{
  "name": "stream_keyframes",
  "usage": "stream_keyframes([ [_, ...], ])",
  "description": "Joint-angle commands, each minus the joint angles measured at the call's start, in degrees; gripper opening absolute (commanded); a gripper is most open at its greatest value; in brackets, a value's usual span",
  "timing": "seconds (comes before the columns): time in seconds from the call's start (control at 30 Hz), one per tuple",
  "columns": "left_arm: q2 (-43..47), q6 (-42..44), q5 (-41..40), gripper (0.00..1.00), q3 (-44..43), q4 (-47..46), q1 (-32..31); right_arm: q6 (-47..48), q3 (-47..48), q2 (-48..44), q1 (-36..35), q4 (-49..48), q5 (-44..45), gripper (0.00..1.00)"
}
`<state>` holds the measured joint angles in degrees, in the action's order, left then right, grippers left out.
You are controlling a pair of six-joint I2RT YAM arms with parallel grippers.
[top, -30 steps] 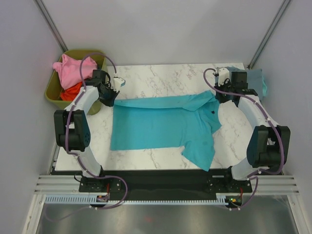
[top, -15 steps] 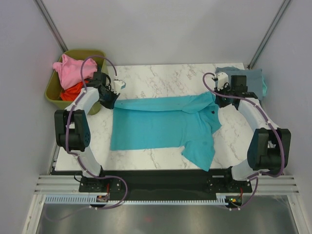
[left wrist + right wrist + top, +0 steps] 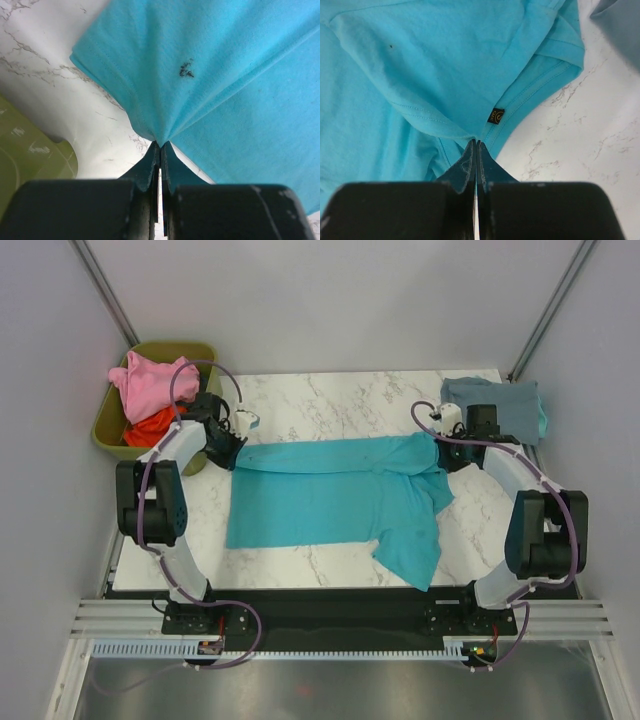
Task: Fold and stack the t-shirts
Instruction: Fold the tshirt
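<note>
Pinches the teal t-shirt [image 3: 330, 495] at centre left with the left gripper [image 3: 160, 146], jaws clamped on cloth; grips its centre-right edge likewise with the right gripper [image 3: 476, 143].

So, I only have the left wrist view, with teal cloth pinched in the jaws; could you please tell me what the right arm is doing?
Observer: The right arm has its jaws shut on the same teal t-shirt, at the collar end, beside a small dark label.
Operator: Thank you. And where are the other shirts waiting?
Observer: The pink t-shirt lies on top of the orange-red t-shirt in the olive bin, off the table's far left corner.
</note>
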<state>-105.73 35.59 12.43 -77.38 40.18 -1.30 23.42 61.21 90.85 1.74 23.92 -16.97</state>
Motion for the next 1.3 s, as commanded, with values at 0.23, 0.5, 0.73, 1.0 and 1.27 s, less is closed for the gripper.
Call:
stream_keyframes([
  [0.23, 3.9, -1.0, 1.2, 0.02, 1.7, -0.9, 0.1, 2.0, 4.5, 1.7, 0.1, -1.2, 0.4, 0.43],
  [0.5, 10.9, -1.0, 1.2, 0.02, 1.3, -0.9, 0.1, 1.5, 7.0, -2.7, -0.2, -1.7, -0.9, 0.53],
  [0.73, 8.0, -1.0, 1.2, 0.02, -2.2, -0.9, 0.1, 0.3, 9.5, -1.1, -1.4, 0.0, -2.2, 0.53],
  [1.0, 8.0, -1.0, 1.2, 0.02, -0.1, -0.9, 0.1, 0.0, 9.9, -1.5, -1.5, 0.2, -2.0, 0.53],
  [1.27, 6.3, -1.0, 1.2, 0.02, 0.1, -0.9, 0.1, -0.1, 8.3, -2.9, -1.4, 0.2, -1.6, 0.54],
])
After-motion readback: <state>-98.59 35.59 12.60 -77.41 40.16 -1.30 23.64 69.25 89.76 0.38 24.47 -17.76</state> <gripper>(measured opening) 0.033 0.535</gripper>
